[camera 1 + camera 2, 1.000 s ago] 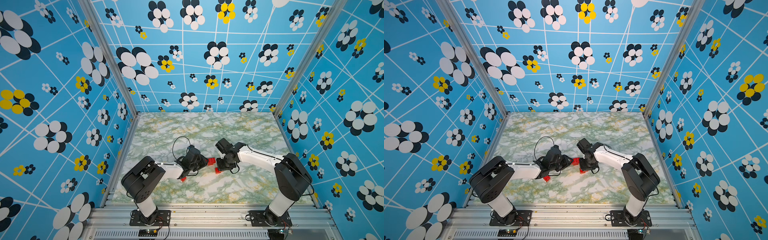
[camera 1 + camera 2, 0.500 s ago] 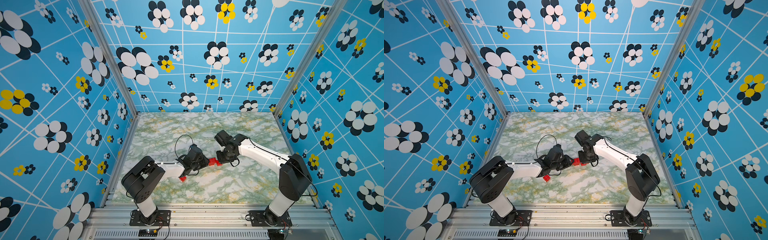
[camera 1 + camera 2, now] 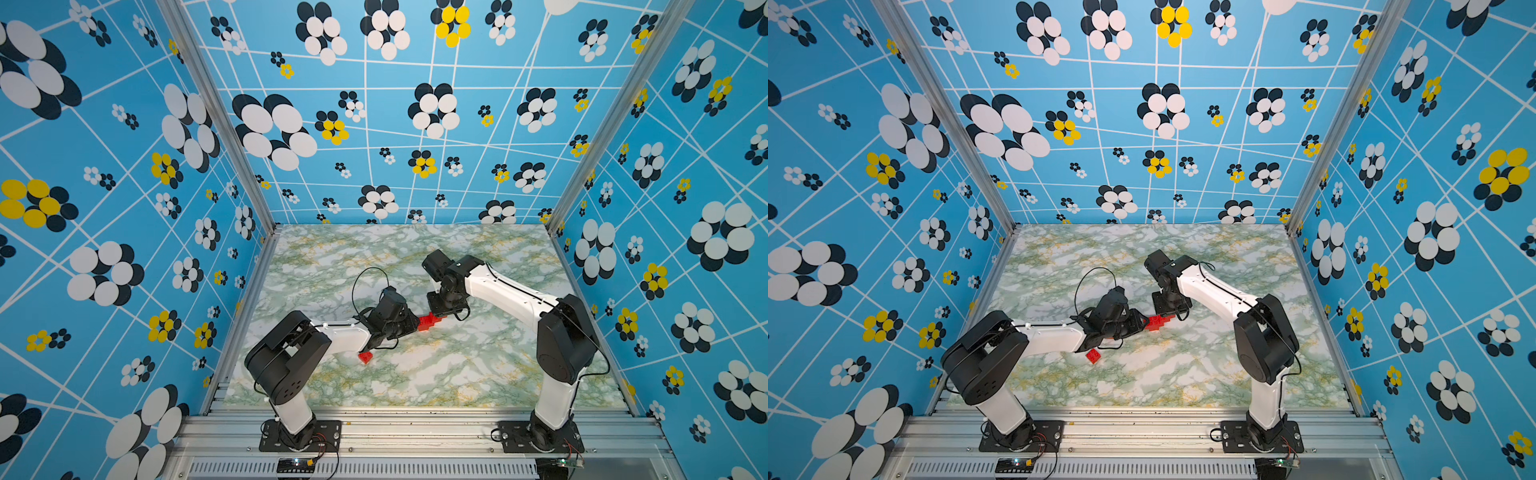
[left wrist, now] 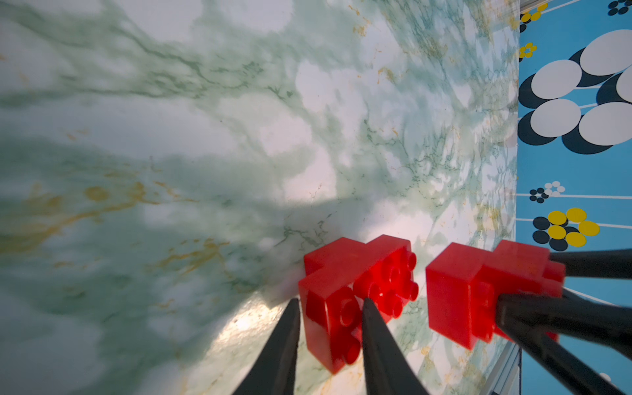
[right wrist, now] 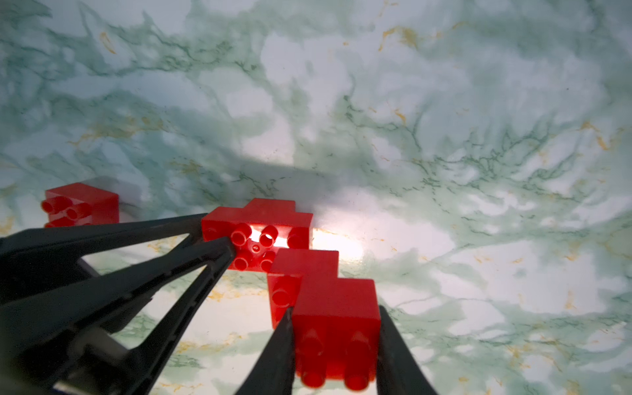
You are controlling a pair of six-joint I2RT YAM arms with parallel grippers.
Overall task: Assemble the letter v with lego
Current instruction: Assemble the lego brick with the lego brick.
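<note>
Marbled green tabletop [image 3: 457, 374], blue flowered walls; left gripper [image 4: 331, 302] jaws pinch a stepped red lego pair [image 4: 342, 263]; right gripper [image 5: 335, 311] jaws pinch a second stepped pair [image 5: 304, 263]; both pairs mid-table, just beside each other, seemingly not yet joined; spare brick [image 3: 365, 357] lies loose near left arm. Step, by my judgement: mating two halves of the letter v; next calls for aligning studs, then pressing together.
</note>
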